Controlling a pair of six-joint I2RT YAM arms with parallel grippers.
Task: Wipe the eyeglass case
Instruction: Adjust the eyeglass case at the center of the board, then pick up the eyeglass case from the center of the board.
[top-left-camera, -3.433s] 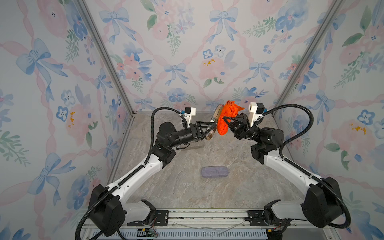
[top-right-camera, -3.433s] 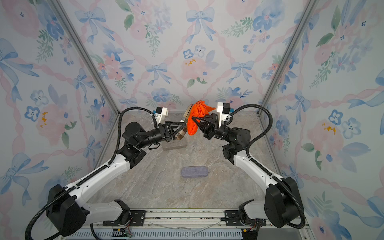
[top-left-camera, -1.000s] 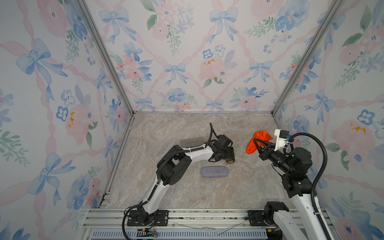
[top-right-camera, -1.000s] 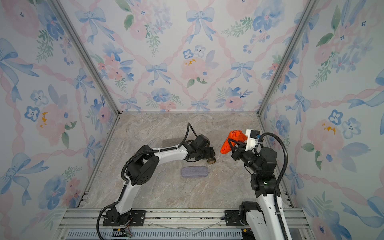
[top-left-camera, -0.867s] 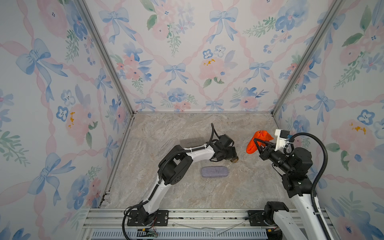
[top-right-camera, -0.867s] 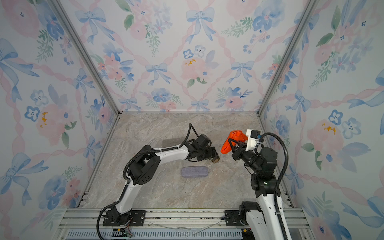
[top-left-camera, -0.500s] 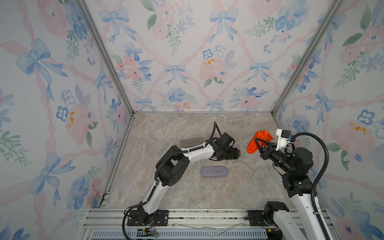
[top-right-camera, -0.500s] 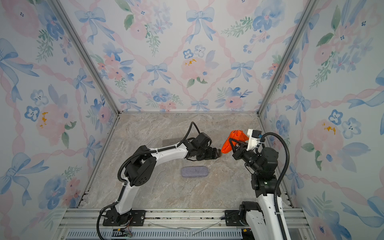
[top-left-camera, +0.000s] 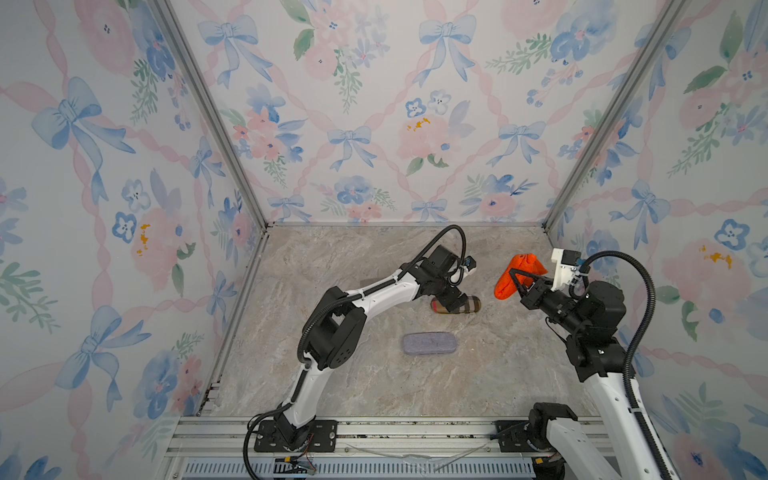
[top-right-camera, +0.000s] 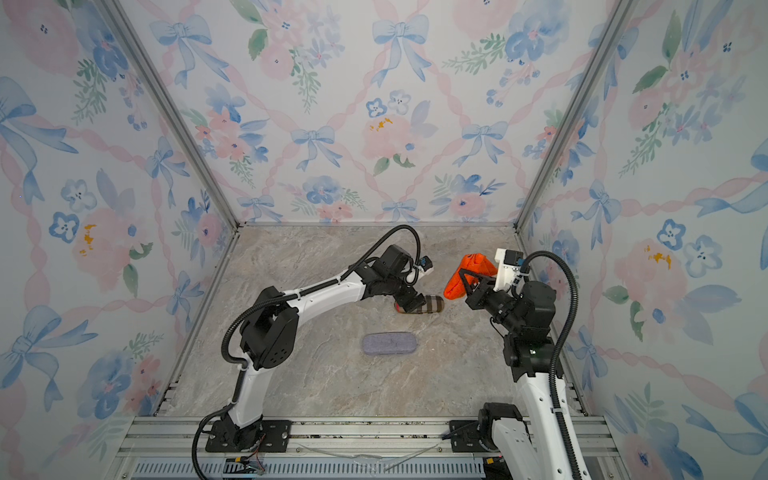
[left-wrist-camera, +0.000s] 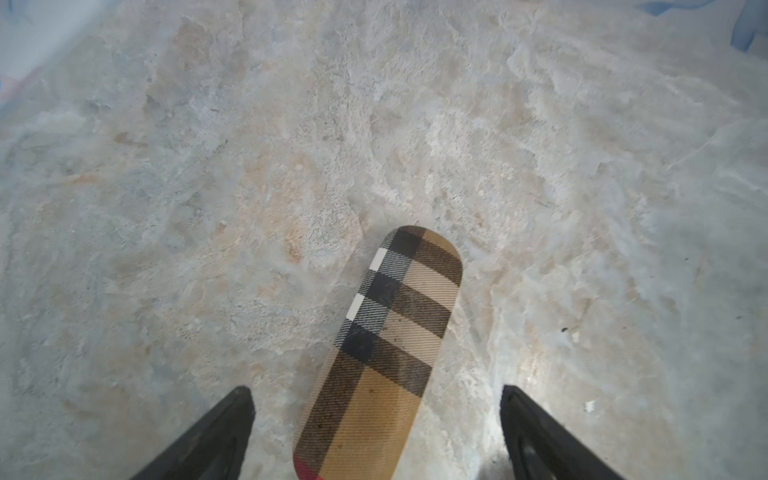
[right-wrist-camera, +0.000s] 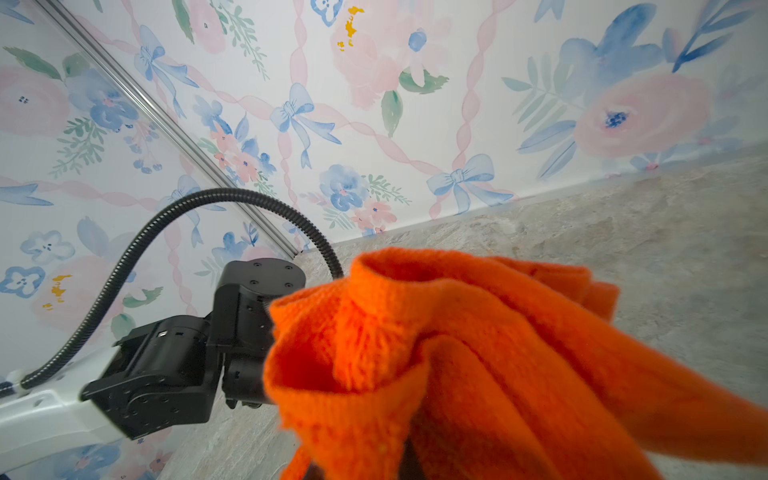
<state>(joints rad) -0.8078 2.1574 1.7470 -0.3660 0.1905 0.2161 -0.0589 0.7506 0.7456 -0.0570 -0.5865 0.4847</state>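
The plaid case (top-left-camera: 465, 304) (top-right-camera: 430, 304) lies flat on the table (top-left-camera: 332, 266), towards the back and right of the middle. The left gripper (top-left-camera: 452, 300) hangs low over one end of it. In the left wrist view its jaws stand wide apart, a finger (left-wrist-camera: 216, 432) on each side of the case (left-wrist-camera: 395, 332), with bare table showing between. The right gripper (top-left-camera: 517, 282) is raised off the table to the right, clamped on a bunched orange cloth (top-left-camera: 505, 286) (right-wrist-camera: 457, 353), apart from the case. A grey case (top-left-camera: 430, 344) lies nearer the front.
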